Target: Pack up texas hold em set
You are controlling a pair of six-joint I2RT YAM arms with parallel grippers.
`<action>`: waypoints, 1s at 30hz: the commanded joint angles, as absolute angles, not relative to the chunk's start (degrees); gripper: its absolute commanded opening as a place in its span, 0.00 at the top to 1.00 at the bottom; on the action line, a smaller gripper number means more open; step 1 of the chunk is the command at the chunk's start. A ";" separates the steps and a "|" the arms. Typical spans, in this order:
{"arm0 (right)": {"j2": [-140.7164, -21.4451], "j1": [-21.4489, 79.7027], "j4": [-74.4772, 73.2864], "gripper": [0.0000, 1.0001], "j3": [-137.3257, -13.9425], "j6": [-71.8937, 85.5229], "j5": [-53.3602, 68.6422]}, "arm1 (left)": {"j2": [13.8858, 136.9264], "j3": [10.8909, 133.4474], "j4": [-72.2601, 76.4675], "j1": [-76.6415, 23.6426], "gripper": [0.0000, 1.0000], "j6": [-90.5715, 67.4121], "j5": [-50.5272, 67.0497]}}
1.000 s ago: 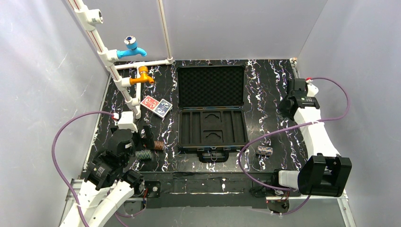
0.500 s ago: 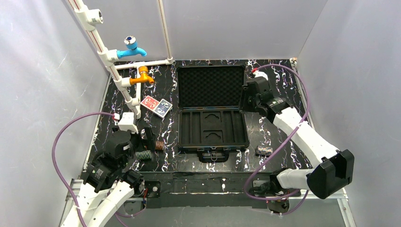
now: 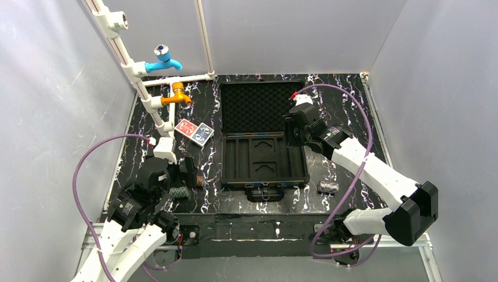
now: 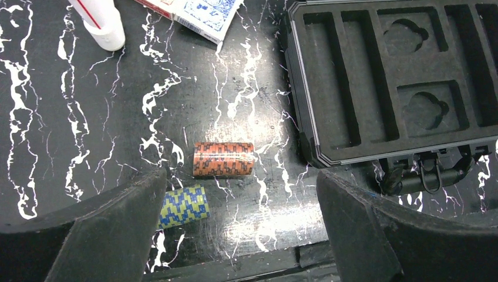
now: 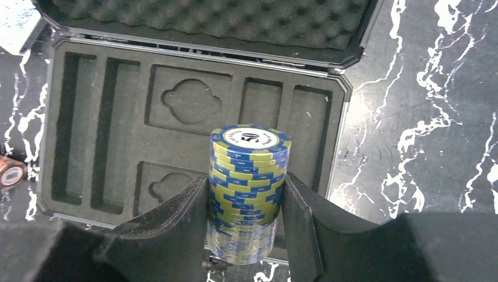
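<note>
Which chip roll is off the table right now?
The blue-yellow roll clamped in the right claw, over the case; the other three lie on the table.

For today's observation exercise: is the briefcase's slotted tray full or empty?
Empty: every visible slot of the slotted tray shows only bare black foam.

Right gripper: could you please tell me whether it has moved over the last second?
Yes. The right gripper has swung left, from well right of the briefcase to over its tray's right edge, holding a chip roll.
</note>
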State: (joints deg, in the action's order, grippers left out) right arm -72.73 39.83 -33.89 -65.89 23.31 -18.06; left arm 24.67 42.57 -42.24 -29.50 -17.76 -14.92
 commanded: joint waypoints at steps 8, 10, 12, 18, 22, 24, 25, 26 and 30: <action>-78.13 40.78 -32.34 0.99 -73.31 17.62 -23.38 | 22.81 44.22 -42.19 -29.82 0.01 -16.79 -12.80; -79.31 40.93 -32.71 0.99 -74.59 17.08 -21.82 | 22.83 44.21 -42.35 -29.80 0.01 -16.90 -12.82; -80.45 41.24 -32.67 0.99 -75.63 15.85 -21.12 | 23.27 44.41 -42.73 -29.84 0.01 -16.88 -12.22; -85.18 42.77 -31.95 0.99 -79.06 14.68 -20.88 | 23.08 44.57 -42.89 -29.79 0.01 -16.83 -12.22; -88.83 44.58 -31.91 0.99 -81.29 14.68 -23.35 | 23.01 44.52 -42.89 -29.79 0.01 -16.61 -10.56; -90.41 45.24 -32.04 0.99 -82.28 14.37 -24.38 | 22.66 44.47 -42.89 -29.79 0.01 -16.61 -10.96; -91.28 45.50 -32.38 0.99 -82.99 14.21 -24.80 | 22.48 44.40 -42.93 -29.79 0.01 -16.61 -11.32; -91.74 45.66 -32.81 0.99 -83.62 14.16 -25.23 | 22.37 44.38 -42.90 -29.79 0.01 -16.62 -11.56; -92.20 46.13 -33.41 0.99 -85.14 13.71 -26.15 | 22.50 44.45 -42.89 -29.79 0.01 -16.61 -11.20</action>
State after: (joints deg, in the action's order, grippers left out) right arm -93.45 45.71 -35.75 -80.05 15.20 -22.79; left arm 22.85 42.89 -42.35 -29.50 -17.45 -11.53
